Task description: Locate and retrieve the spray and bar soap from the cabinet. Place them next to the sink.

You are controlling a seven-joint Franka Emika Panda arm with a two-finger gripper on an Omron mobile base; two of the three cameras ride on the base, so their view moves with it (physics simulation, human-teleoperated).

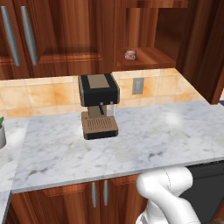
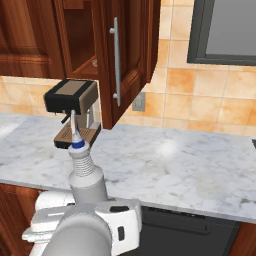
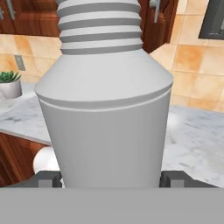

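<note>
Hand view, pale grey ribbed spray [image 3: 105, 127]

text: none readable | labels: none | signs: none

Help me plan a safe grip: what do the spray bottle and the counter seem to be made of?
The spray: probably matte plastic, going by its even pale grey body and moulded neck ridges with no gloss. The counter: looks like polished marble, white with grey veining and a soft highlight.
</note>
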